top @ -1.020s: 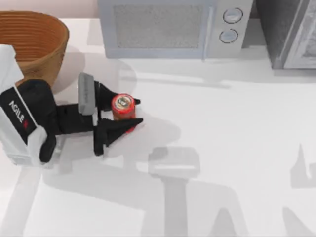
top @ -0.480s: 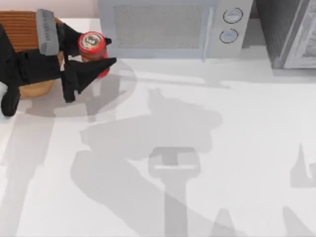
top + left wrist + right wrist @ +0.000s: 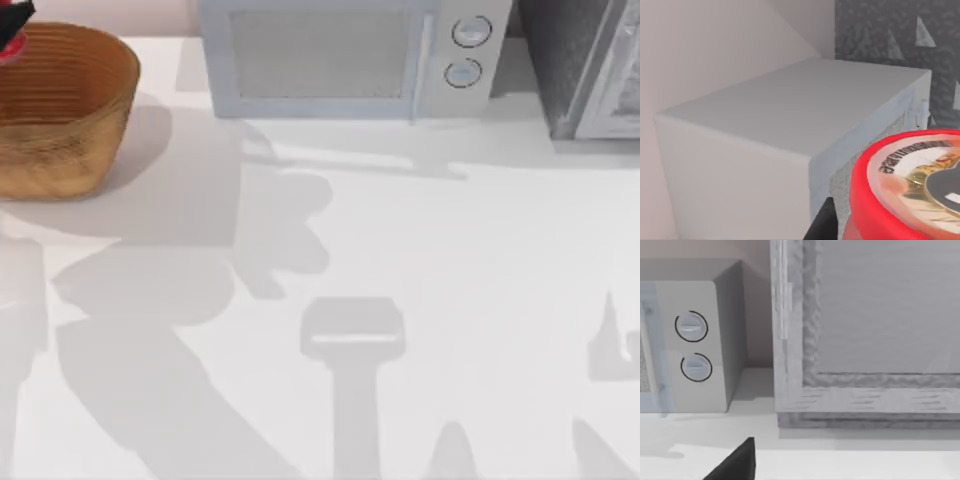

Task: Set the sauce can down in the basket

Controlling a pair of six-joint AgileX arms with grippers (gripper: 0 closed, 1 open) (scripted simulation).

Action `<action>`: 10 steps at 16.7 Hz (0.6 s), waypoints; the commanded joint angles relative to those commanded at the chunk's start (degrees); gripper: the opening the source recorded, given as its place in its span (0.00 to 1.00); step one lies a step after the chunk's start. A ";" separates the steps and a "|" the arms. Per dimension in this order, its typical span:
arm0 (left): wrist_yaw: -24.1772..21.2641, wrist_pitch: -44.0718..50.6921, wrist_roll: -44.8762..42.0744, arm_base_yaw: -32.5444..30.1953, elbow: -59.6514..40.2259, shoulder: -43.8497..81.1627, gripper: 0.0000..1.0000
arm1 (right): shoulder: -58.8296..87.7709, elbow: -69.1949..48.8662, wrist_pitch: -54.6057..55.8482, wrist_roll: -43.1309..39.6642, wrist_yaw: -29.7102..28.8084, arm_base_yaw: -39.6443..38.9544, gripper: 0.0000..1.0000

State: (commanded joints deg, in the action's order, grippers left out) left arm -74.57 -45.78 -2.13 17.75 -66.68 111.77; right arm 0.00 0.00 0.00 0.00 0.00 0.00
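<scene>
Landmark: the large oval tan-brown woven wicker basket (image 3: 62, 105), standing at the far left of the white table (image 3: 420, 260), left of the pale grey microwave oven (image 3: 350, 55).

Sauce can: the small red cylindrical sauce can (image 3: 907, 192) with a printed silver-and-gold top sits close before the left wrist camera. In the top view a sliver of red (image 3: 10, 48) shows at the picture's left edge, over the basket's far left rim. Whether it is above or already inside the basket cannot be told.

Left gripper: at the basket's far left rim, at the very corner of the top view (image 3: 12, 18), where a black tip lies beside the red sliver. In the left wrist view one dark finger (image 3: 822, 225) stands just beside the can's side. The hold on the can cannot be confirmed, nor how far the fingers are spread.

Right gripper: well apart from the basket, facing the microwave's two round dials (image 3: 692, 347) and a grey framed cabinet (image 3: 865, 340); one black fingertip (image 3: 737, 462) shows, and its spread cannot be told.

Basket interior: ribbed coils, tall sides.
</scene>
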 joint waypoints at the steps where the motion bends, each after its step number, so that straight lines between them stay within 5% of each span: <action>1: 0.02 2.07 0.00 2.28 -1.14 -0.31 0.00 | 0.00 0.00 0.00 0.00 0.00 0.00 1.00; 5: 0.04 7.51 -0.03 8.43 -4.18 -0.80 0.00 | 0.00 0.00 0.00 0.00 0.00 0.00 1.00; 10: 0.04 8.04 -0.03 9.04 -4.48 -0.81 0.00 | 0.00 0.00 0.00 0.00 0.00 0.00 1.00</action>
State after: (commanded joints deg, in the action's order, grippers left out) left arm -74.53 -37.74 -2.16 26.79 -71.16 110.95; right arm 0.00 0.00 0.00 0.00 0.00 0.00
